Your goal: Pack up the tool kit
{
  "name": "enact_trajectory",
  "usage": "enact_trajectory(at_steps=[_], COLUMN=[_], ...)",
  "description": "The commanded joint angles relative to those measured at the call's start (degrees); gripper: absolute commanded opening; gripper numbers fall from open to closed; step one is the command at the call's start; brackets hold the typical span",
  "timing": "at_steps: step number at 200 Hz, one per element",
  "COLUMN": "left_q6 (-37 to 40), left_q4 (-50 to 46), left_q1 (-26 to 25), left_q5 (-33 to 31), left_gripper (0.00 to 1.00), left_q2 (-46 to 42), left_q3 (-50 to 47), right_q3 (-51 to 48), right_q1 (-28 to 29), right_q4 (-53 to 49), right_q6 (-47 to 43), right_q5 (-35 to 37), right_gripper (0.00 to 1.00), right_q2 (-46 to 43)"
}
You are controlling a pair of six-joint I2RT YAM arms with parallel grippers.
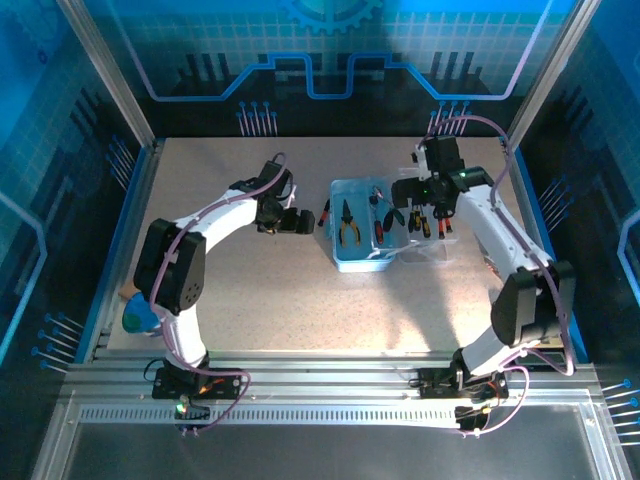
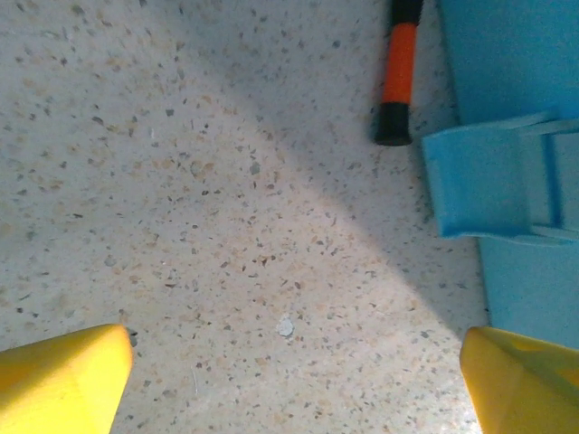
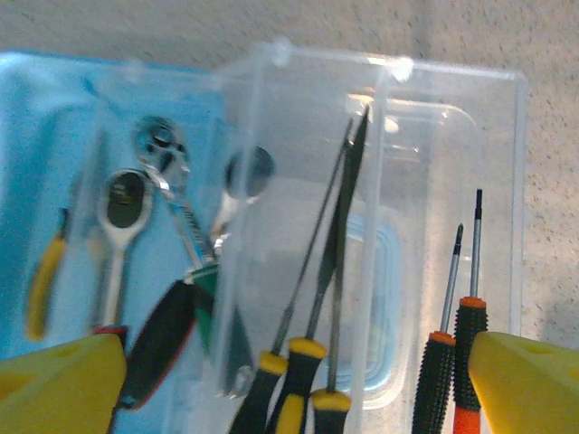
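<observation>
The blue case (image 1: 345, 262) of the tool kit sits right of the worktop's middle. Its clear lid (image 1: 440, 255) is folded open toward the right edge, which leaves the tray free for loading. Pliers (image 1: 349, 222) already lie in the tray. Slim screwdrivers (image 3: 466, 362) rest on the open lid, parked there for now, I'd guess. 1 orange-and-black screwdriver (image 2: 398, 81) lies on the worktop just beside the case's left wall. The left gripper (image 2: 289, 380) hovers near it, fingers spread wide, holding nothing. The right gripper (image 3: 294, 384) hangs over the lid, equally wide apart and empty.
</observation>
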Motion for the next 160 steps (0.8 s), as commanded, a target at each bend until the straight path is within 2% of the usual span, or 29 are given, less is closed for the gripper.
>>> enact_trajectory(at_steps=[1, 160], left_q6=[1.0, 3.5], left_q4=[0.8, -0.5], left_q1=[-0.8, -2.0], left_q5=[-0.2, 0.4], left_gripper=[0.9, 0.84], left_q2=[3.3, 18.2], left_q3=[2.5, 17.1], right_q3=[-1.4, -3.1], right_q1=[0.4, 0.6], right_q4=[0.2, -0.3], right_q6=[-0.1, -0.9], right_q5=[-4.6, -4.6], right_gripper=[1.0, 1.0], right_q2=[-3.1, -4.1])
